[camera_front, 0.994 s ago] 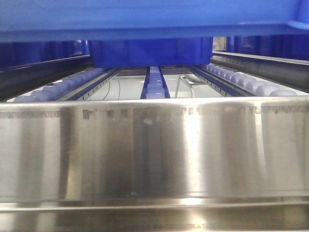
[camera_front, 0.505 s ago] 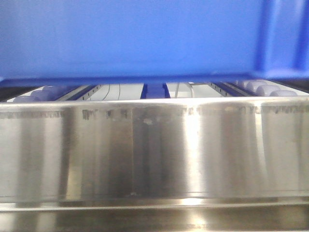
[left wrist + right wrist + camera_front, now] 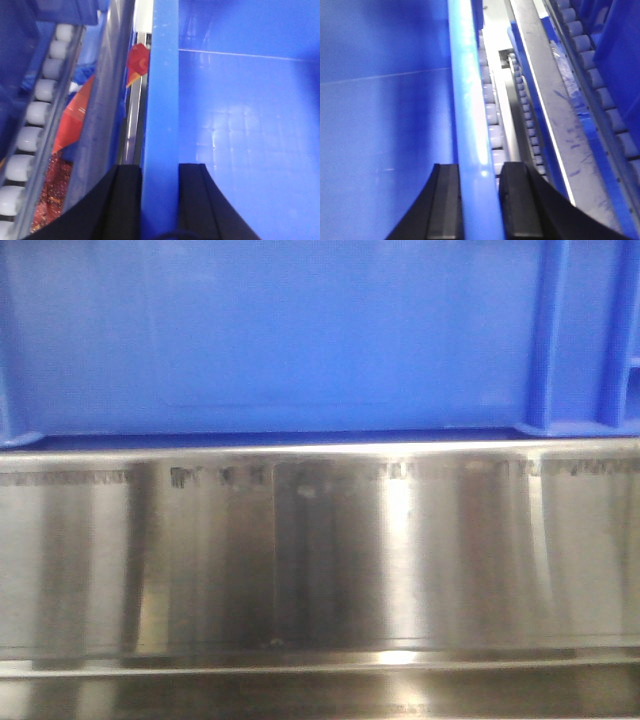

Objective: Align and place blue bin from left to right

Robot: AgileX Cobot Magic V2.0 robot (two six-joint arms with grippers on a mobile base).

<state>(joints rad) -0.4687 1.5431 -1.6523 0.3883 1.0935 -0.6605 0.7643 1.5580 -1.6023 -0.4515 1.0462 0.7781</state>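
Bin: large bright-blue rectangular plastic crate point(image 3: 300, 340), just above brushed-steel rail point(image 3: 320, 560).
Grippers: left gripper point(image 3: 160, 172) and right gripper point(image 3: 479, 175) each clamp its rim.
Risk: uneven release may skew it.

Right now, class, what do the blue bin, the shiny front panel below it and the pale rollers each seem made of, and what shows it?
The blue bin looks like moulded plastic: uniform colour, soft sheen, raised ribs. The front panel looks like brushed steel: streaky, mirror-like reflections. The rollers seem pale plastic, smooth and rounded, though blur leaves that open.
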